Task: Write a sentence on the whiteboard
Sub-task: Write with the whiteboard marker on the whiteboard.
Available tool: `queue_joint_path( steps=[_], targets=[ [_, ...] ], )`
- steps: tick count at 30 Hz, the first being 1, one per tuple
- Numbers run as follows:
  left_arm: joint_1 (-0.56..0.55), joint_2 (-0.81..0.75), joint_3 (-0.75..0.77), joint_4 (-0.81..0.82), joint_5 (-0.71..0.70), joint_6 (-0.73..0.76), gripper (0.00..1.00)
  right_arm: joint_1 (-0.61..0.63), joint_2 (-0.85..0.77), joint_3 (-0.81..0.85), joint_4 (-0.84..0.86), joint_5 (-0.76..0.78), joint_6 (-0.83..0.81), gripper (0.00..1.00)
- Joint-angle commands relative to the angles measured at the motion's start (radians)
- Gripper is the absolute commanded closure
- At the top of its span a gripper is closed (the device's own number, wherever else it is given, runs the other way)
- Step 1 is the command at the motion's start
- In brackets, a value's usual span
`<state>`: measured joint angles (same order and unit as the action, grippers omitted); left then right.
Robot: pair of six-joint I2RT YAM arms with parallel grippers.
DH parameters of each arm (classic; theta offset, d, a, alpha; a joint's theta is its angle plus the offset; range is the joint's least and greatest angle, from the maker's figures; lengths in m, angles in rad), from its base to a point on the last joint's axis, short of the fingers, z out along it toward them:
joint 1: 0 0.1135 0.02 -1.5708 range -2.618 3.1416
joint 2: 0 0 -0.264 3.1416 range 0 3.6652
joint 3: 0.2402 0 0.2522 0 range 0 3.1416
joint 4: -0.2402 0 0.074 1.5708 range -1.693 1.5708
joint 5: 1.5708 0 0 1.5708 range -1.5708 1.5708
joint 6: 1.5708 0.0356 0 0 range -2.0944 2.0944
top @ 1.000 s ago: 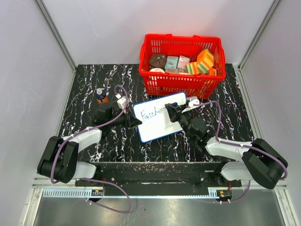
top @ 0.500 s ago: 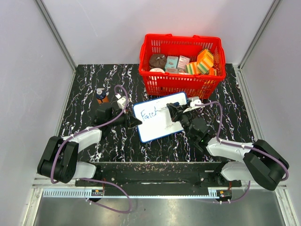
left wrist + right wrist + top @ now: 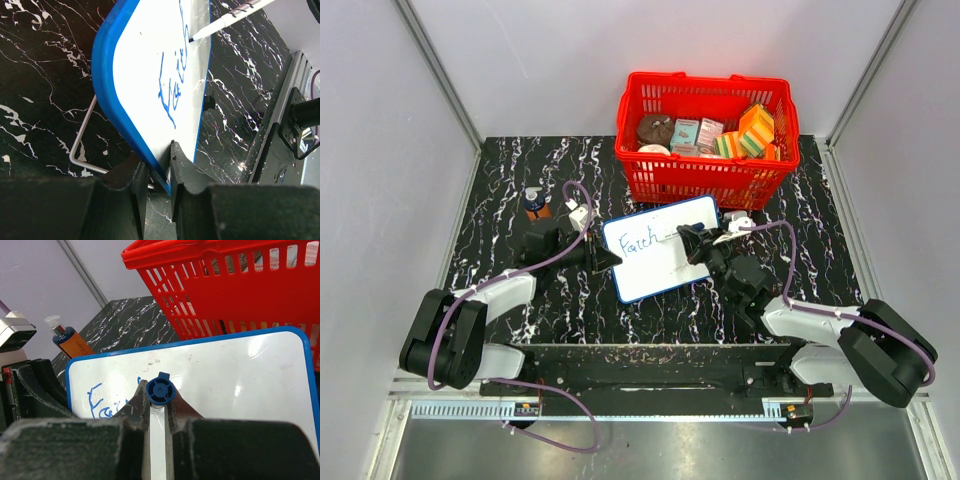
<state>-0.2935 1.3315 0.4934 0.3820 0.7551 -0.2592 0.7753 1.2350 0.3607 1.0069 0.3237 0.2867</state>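
Both raised, converging: left tool (image 3: 157,162) pinching whiteboard (image 3: 145,65), right tool (image 3: 158,397) gripping marker (image 3: 226,20).

A white whiteboard (image 3: 655,272) rimmed in blue bears the sentence (image 3: 638,243) in blue ink. The counter (image 3: 500,190) is black, veined with white marbling. The basket (image 3: 705,182) is bright red, the marker (image 3: 160,390) white-barrelled and blue-capped, and the bottle (image 3: 534,204) orange with a blue top.

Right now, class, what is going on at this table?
The left gripper clamps the edge of the whiteboard, steadying it. The right gripper holds a marker with its tip on the board. The sentence is one blue word, seemingly "Faith". A red basket stands behind the board.
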Motion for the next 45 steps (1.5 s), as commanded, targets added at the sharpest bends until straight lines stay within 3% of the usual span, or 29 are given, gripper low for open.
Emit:
queue_joint_path(
  steps=[1,10,22,45],
  targets=[
    [0.005,-0.005,0.011,-0.002,-0.108,0.143,1.00,-0.013,-0.003,-0.026,-0.021,0.012,0.008,1.00],
    [0.005,-0.005,0.011,-0.002,-0.108,0.143,1.00,-0.013,-0.011,-0.025,-0.013,0.002,0.009,1.00],
    [0.005,-0.005,0.010,0.000,-0.109,0.143,1.00,-0.014,-0.235,0.009,-0.160,-0.008,-0.014,1.00],
    [0.005,-0.005,0.010,-0.002,-0.109,0.143,1.00,-0.013,-0.230,0.018,-0.183,-0.005,-0.026,1.00]
  ],
)
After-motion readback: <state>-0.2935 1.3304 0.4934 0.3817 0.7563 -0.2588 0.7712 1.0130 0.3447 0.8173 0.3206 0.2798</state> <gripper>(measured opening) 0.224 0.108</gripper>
